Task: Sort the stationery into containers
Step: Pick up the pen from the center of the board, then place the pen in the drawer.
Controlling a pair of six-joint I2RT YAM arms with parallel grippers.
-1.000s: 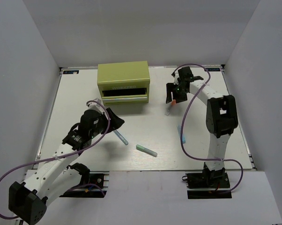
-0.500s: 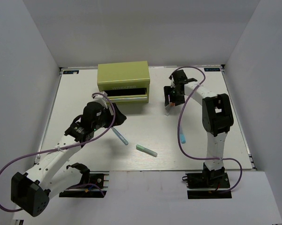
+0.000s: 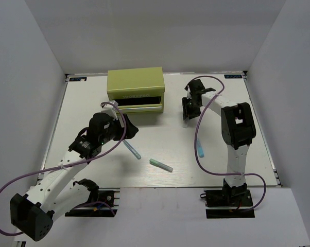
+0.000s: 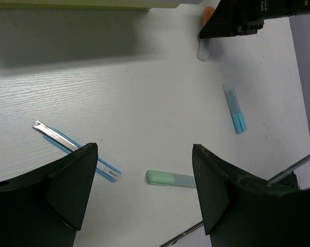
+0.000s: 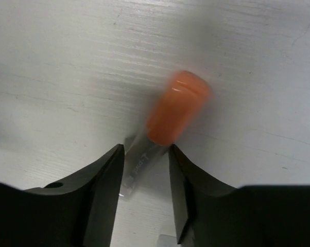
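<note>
Seen from above, the clear pen with orange cap (image 3: 185, 122) lies at about 2 o'clock from the middle of the white table (image 3: 165, 136), well to the right of the cabinet. The right gripper (image 3: 188, 109) is over it. In the right wrist view the two dark fingers (image 5: 106, 177) sit close on either side of the clear barrel (image 5: 140, 159). The gap between them is narrow and the barrel fills it, and the orange cap points away from the gripper (image 5: 146, 154).

The olive-green cabinet (image 3: 135, 85) stands at 11 o'clock, near the far edge, with a dark slot across its front. The light blue stick (image 3: 200, 148) lies at 4 o'clock, near the right arm. The mint green stick (image 3: 160, 164) lies at 6 o'clock, towards the near edge. The thin blue stick (image 3: 131, 150) lies at 8 o'clock.

The left gripper (image 3: 128, 129) hangs just beyond the far end of the thin blue stick. In the left wrist view its fingers (image 4: 67, 190) are spread wide and hold nothing. The thin blue stick (image 4: 75, 152) lies by the left finger, and the mint green stick (image 4: 170, 178) lies on the table between the two.
</note>
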